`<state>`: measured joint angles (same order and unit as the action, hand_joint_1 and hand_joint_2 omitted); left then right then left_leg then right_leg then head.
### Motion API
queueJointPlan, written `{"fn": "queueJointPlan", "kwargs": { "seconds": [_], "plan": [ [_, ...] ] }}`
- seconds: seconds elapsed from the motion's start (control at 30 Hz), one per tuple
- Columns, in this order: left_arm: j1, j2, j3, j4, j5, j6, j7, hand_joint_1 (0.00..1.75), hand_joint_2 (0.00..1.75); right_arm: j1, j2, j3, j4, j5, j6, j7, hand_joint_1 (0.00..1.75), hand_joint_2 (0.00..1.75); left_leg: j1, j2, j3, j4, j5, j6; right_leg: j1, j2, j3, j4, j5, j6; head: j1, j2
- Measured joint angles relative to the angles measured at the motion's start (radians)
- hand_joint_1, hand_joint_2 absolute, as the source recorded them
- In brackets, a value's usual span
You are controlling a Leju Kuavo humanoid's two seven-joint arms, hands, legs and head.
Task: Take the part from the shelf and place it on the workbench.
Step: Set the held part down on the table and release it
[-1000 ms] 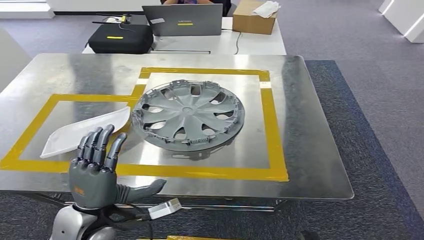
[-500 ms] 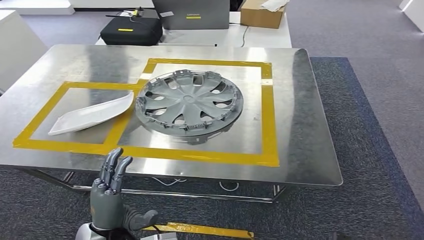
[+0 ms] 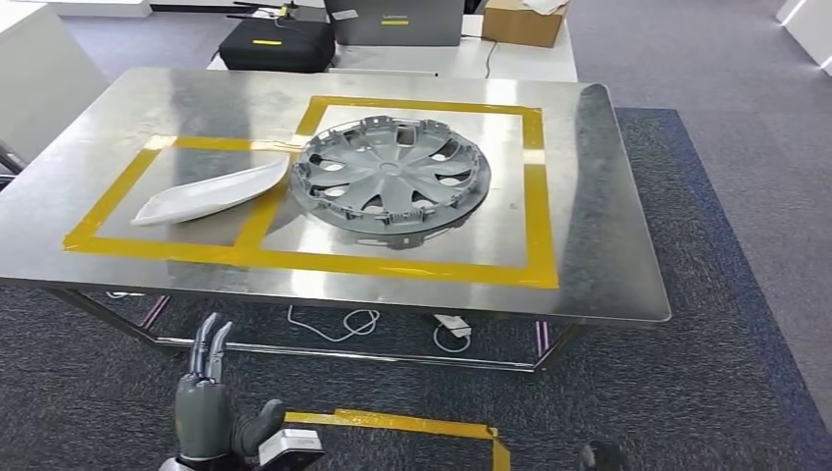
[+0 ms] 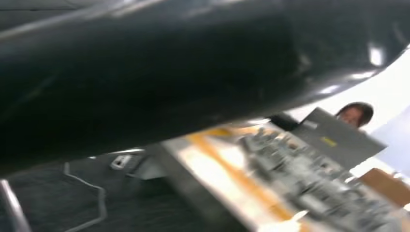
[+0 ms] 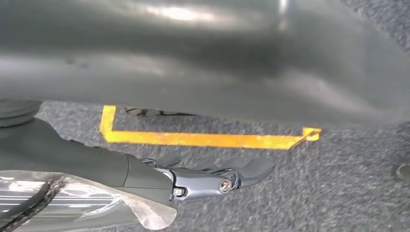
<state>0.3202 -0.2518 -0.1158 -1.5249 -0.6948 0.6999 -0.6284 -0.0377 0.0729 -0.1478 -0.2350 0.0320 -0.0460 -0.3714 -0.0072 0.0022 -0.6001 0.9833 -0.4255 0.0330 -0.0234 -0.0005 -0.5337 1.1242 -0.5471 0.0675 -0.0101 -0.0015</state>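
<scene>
A grey wheel cover [image 3: 392,182] is seen lying flat on the steel table [image 3: 608,226], inside the larger rectangle of yellow tape [image 3: 538,186], toward the far middle of the top; being round, it has no long axis, and its ribbed side with clips around the rim is turned upward. Just beside it, toward the table's left edge, a white elongated part [image 3: 211,193] is laid across the tape line that divides the two marked fields, its long axis running obliquely from the near left toward the far right, with the far tip touching or nearly touching the cover's rim. The left hand [image 3: 209,407] is held low in front of the table's near edge, above the carpet; its fingers [image 3: 208,345] are stretched upward close together with the thumb set apart, and nothing is held in it. The right hand [image 5: 212,178] is seen over the carpet near a yellow floor marking [image 5: 203,139], with its fingers extended and nothing gripped. Beyond the far edge a black case [image 3: 277,44], a laptop [image 3: 394,20] and a cardboard box [image 3: 523,22] are set on another desk.
</scene>
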Motion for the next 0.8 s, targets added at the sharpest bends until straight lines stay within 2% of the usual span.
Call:
{"fn": "queueJointPlan", "kwargs": {
  "seconds": [0.03, 0.07, 0.1, 0.17, 0.2, 0.23, 0.3, 0.33, 0.37, 0.4, 0.43, 0.5, 0.53, 0.57, 0.6, 0.67, 0.7, 0.73, 0.8],
  "plan": [
    [0.000, -0.014, 0.042, 0.034, 0.007, 0.000, -0.013, 0.00, 0.00, 0.001, 0.000, 0.000, 0.000, 0.002, -0.002, -0.007, 0.00, 0.00, -0.001, 0.000, -0.013, 0.011, 0.005, -0.006, -0.001, 0.004, 0.050, -0.068, -0.005, -0.003, 0.000, 0.000],
    [-0.002, -0.028, 0.091, 0.072, 0.019, 0.000, -0.025, 0.00, 0.00, 0.002, 0.000, 0.000, 0.000, 0.004, -0.003, -0.012, 0.00, 0.00, -0.002, -0.001, -0.023, 0.021, 0.012, -0.011, -0.001, 0.008, 0.081, -0.118, -0.016, -0.010, 0.001, 0.000],
    [-0.004, -0.039, 0.140, 0.112, 0.031, 0.001, -0.033, 0.00, 0.00, 0.005, 0.000, 0.000, 0.001, 0.006, -0.004, -0.016, 0.00, 0.00, -0.003, -0.001, -0.030, 0.027, 0.018, -0.016, 0.000, 0.010, 0.095, -0.145, -0.027, -0.018, 0.002, 0.000],
    [-0.013, -0.054, 0.236, 0.203, 0.024, 0.001, -0.045, 0.00, 0.00, 0.016, -0.001, 0.000, 0.002, 0.009, -0.006, -0.025, 0.00, 0.00, -0.001, -0.003, -0.034, 0.032, 0.026, -0.025, 0.001, 0.005, 0.082, -0.149, -0.025, -0.039, 0.003, 0.000],
    [-0.019, -0.060, 0.288, 0.257, 0.008, 0.002, -0.051, 0.00, 0.00, 0.020, -0.001, -0.001, 0.003, 0.012, -0.007, -0.029, 0.00, 0.00, 0.001, -0.004, -0.037, 0.042, 0.009, -0.031, 0.001, 0.001, 0.076, -0.148, -0.019, -0.047, 0.002, 0.000],
    [-0.028, -0.066, 0.341, 0.315, -0.008, 0.002, -0.057, 0.00, 0.00, 0.024, -0.001, -0.002, 0.004, 0.015, -0.008, -0.033, 0.00, 0.00, 0.004, -0.005, -0.043, 0.070, -0.027, -0.037, 0.000, -0.003, 0.069, -0.149, -0.010, -0.057, 0.001, 0.000],
    [-0.057, -0.073, 0.444, 0.447, -0.020, -0.001, -0.061, 0.00, 0.00, 0.026, -0.001, -0.004, 0.006, 0.021, -0.008, -0.037, 0.00, 0.00, 0.008, -0.005, -0.063, 0.176, -0.133, -0.047, 0.002, -0.008, 0.048, -0.148, 0.009, -0.068, -0.001, 0.000],
    [-0.075, -0.073, 0.488, 0.516, -0.020, -0.006, -0.061, 0.00, 0.00, 0.027, -0.001, -0.004, 0.007, 0.022, -0.008, -0.039, 0.00, 0.00, 0.010, -0.005, -0.071, 0.238, -0.172, -0.049, 0.004, -0.011, 0.035, -0.147, 0.019, -0.070, -0.001, 0.000],
    [-0.094, -0.071, 0.526, 0.586, -0.019, -0.016, -0.058, 0.00, 0.00, 0.028, -0.001, -0.005, 0.008, 0.024, -0.008, -0.041, 0.00, 0.00, 0.010, -0.005, -0.071, 0.284, -0.189, -0.050, 0.006, -0.014, 0.023, -0.145, 0.029, -0.070, -0.001, 0.000],
    [-0.111, -0.067, 0.562, 0.655, -0.018, -0.033, -0.052, 0.00, 0.00, 0.028, -0.001, -0.006, 0.008, 0.024, -0.008, -0.045, 0.00, 0.00, 0.011, -0.005, -0.058, 0.301, -0.180, -0.049, 0.007, -0.016, 0.010, -0.142, 0.039, -0.069, -0.001, 0.000],
    [-0.127, -0.064, 0.593, 0.719, -0.017, -0.052, -0.045, 0.00, 0.00, 0.028, -0.001, -0.007, 0.009, 0.025, -0.008, -0.049, 0.00, 0.00, 0.011, -0.005, -0.031, 0.284, -0.156, -0.046, 0.009, -0.017, -0.004, -0.139, 0.049, -0.068, -0.001, 0.000],
    [-0.162, -0.055, 0.649, 0.838, -0.014, -0.089, -0.031, 0.00, 0.00, 0.029, -0.001, -0.010, 0.009, 0.025, -0.008, -0.057, 0.00, 0.00, 0.009, -0.009, 0.062, 0.163, -0.110, -0.031, 0.012, -0.016, -0.029, -0.133, 0.068, -0.064, -0.001, 0.000],
    [-0.178, -0.051, 0.673, 0.888, -0.007, -0.110, -0.021, 0.00, 0.00, 0.028, -0.001, -0.012, 0.009, 0.026, -0.009, -0.063, 0.00, 0.00, 0.007, -0.013, 0.109, 0.089, -0.106, -0.023, 0.013, -0.015, -0.039, -0.132, 0.076, -0.060, -0.001, 0.000],
    [-0.194, -0.047, 0.696, 0.933, 0.003, -0.138, -0.007, 0.00, 0.00, 0.028, -0.001, -0.013, 0.009, 0.026, -0.010, -0.069, 0.00, 0.00, 0.005, -0.016, 0.144, 0.030, -0.110, -0.017, 0.013, -0.014, -0.046, -0.132, 0.086, -0.055, 0.000, 0.000],
    [-0.208, -0.044, 0.719, 0.976, 0.018, -0.172, 0.014, 0.00, 0.00, 0.028, -0.001, -0.016, 0.009, 0.027, -0.011, -0.078, 0.00, 0.00, 0.002, -0.019, 0.161, -0.004, -0.117, -0.012, 0.012, -0.013, -0.053, -0.132, 0.096, -0.049, 0.000, 0.000],
    [-0.234, -0.039, 0.765, 1.054, 0.050, -0.246, 0.068, 0.00, 0.00, 0.029, -0.001, -0.022, 0.009, 0.029, -0.013, -0.099, 0.00, 0.00, -0.001, -0.013, 0.156, -0.023, -0.110, -0.005, 0.008, -0.008, -0.061, -0.134, 0.110, -0.034, 0.000, 0.000],
    [-0.244, -0.038, 0.787, 1.086, 0.063, -0.275, 0.090, 0.00, 0.00, 0.030, -0.002, -0.025, 0.009, 0.030, -0.014, -0.109, 0.00, 0.00, -0.001, -0.007, 0.148, -0.027, -0.100, 0.000, 0.007, -0.006, -0.068, -0.128, 0.101, -0.028, 0.000, 0.000],
    [-0.251, -0.038, 0.806, 1.112, 0.072, -0.295, 0.107, 0.00, 0.00, 0.032, -0.003, -0.028, 0.009, 0.031, -0.014, -0.117, 0.00, 0.00, 0.001, -0.001, 0.138, -0.030, -0.089, 0.007, 0.006, -0.003, -0.078, -0.108, 0.073, -0.023, 0.002, 0.000],
    [-0.266, -0.038, 0.834, 1.154, 0.075, -0.324, 0.134, 0.00, 0.00, 0.034, -0.004, -0.033, 0.009, 0.033, -0.015, -0.133, 0.00, 0.00, 0.000, 0.011, 0.112, -0.031, -0.068, 0.018, 0.005, -0.001, -0.109, -0.013, -0.024, -0.016, 0.005, 0.000]
  ]
}}
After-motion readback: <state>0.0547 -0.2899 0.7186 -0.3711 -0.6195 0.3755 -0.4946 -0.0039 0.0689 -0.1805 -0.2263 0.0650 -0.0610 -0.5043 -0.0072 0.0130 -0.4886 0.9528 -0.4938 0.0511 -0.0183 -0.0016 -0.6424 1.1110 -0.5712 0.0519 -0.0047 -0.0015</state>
